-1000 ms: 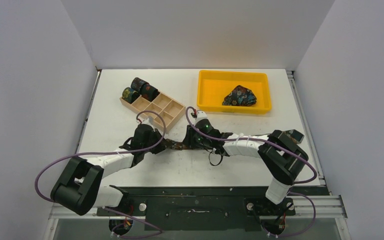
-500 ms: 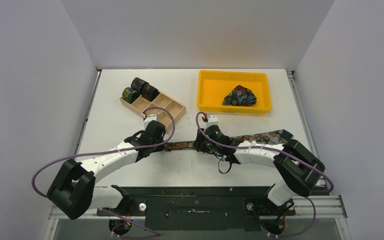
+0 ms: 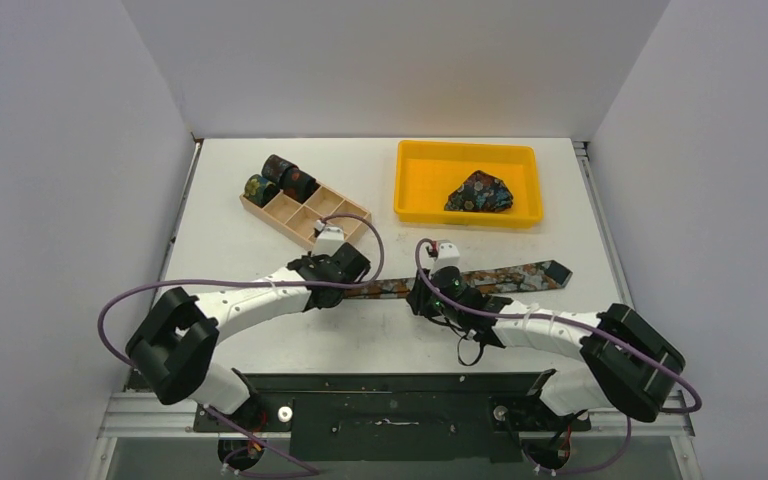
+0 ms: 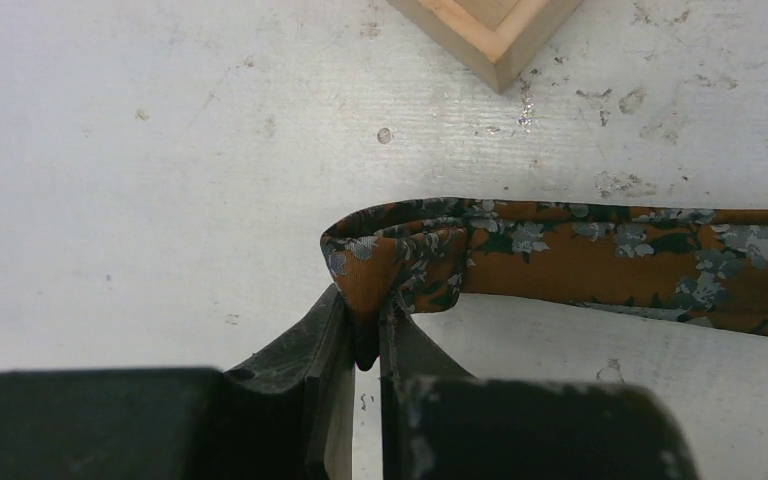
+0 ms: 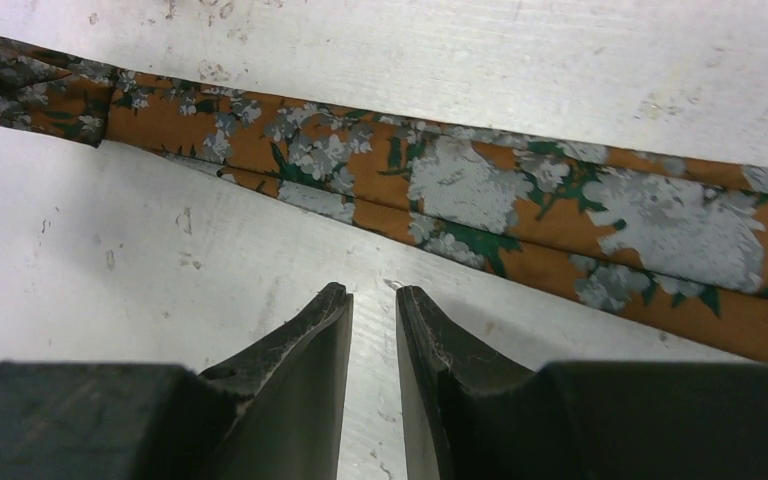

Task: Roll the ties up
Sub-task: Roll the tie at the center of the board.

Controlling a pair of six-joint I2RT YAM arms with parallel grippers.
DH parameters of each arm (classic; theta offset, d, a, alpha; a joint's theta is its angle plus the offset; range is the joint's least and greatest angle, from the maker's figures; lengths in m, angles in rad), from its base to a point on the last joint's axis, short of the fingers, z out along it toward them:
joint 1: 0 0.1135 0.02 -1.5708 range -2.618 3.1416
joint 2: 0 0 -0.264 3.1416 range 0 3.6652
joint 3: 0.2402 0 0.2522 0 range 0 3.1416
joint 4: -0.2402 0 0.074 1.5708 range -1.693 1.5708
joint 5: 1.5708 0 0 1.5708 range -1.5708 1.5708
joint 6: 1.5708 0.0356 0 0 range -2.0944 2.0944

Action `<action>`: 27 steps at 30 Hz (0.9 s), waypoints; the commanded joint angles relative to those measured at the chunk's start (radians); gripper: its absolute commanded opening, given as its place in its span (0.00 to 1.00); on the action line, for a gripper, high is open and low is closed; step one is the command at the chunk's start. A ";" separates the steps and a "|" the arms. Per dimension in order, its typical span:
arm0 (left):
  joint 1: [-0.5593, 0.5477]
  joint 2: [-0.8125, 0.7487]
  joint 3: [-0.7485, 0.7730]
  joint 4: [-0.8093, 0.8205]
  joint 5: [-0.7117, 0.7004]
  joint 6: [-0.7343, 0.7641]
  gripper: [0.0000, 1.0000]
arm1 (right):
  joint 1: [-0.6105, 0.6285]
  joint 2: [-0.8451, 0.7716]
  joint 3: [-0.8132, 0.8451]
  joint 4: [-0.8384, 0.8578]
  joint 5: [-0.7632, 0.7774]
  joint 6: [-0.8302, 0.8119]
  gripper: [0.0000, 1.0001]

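A brown-rust tie with grey-blue flowers (image 3: 500, 278) lies stretched out flat across the table, wide end at the right. My left gripper (image 3: 345, 290) is shut on its narrow folded end (image 4: 400, 260), and the fabric is pinched between the fingertips (image 4: 365, 340). My right gripper (image 3: 422, 297) sits just on the near side of the strip (image 5: 480, 190). Its jaws are a narrow gap apart (image 5: 373, 295) with only bare table between them. Three rolled ties (image 3: 280, 178) stand at the far left end of the wooden box. Another bunched floral tie (image 3: 480, 192) lies in the yellow tray.
The wooden compartment box (image 3: 330, 215) lies just beyond my left gripper, and its corner shows in the left wrist view (image 4: 500, 40). The yellow tray (image 3: 410, 190) stands at the back right. White walls close in both sides.
Both grippers have moved to the right. The tie still lies drawn out straight with its wide end showing. The right gripper still covers part of the strip.
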 commanded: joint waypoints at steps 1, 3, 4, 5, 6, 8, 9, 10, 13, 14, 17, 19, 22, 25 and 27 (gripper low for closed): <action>-0.059 0.077 0.099 -0.091 -0.147 0.000 0.00 | -0.010 -0.104 -0.053 0.032 0.055 0.003 0.25; -0.086 0.119 0.127 -0.091 -0.154 -0.005 0.00 | -0.011 -0.143 -0.081 0.026 0.059 0.009 0.25; -0.100 0.140 0.139 -0.088 -0.154 -0.007 0.00 | -0.013 -0.167 -0.093 0.022 0.063 0.010 0.25; -0.111 0.162 0.151 -0.086 -0.155 -0.010 0.00 | -0.014 -0.185 -0.110 0.013 0.068 0.011 0.25; -0.121 0.183 0.161 -0.084 -0.157 -0.014 0.00 | -0.015 -0.202 -0.122 0.006 0.073 0.013 0.25; -0.139 0.232 0.188 -0.086 -0.161 -0.021 0.00 | -0.019 -0.227 -0.141 -0.006 0.077 0.014 0.25; -0.147 0.251 0.198 -0.090 -0.166 -0.026 0.00 | -0.020 -0.238 -0.149 -0.009 0.078 0.014 0.25; -0.155 0.267 0.207 -0.095 -0.172 -0.031 0.00 | -0.022 -0.246 -0.157 -0.012 0.077 0.015 0.25; -0.174 0.296 0.228 -0.102 -0.188 -0.041 0.00 | -0.025 -0.262 -0.177 -0.008 0.075 0.019 0.25; -0.177 0.301 0.233 -0.100 -0.189 -0.042 0.00 | -0.027 -0.262 -0.181 -0.004 0.072 0.020 0.25; -0.184 0.316 0.241 -0.073 -0.173 -0.036 0.00 | -0.028 -0.254 -0.187 0.008 0.066 0.024 0.25; -0.191 0.331 0.248 -0.053 -0.149 -0.028 0.00 | -0.030 -0.250 -0.187 0.016 0.061 0.026 0.25; -0.203 0.355 0.260 -0.023 -0.108 -0.020 0.00 | -0.031 -0.250 -0.190 0.020 0.059 0.027 0.24; -0.212 0.368 0.258 0.004 -0.072 -0.019 0.10 | -0.033 -0.256 -0.193 0.018 0.060 0.027 0.25; -0.214 0.366 0.249 0.023 -0.050 -0.021 0.19 | -0.034 -0.259 -0.196 0.016 0.059 0.027 0.25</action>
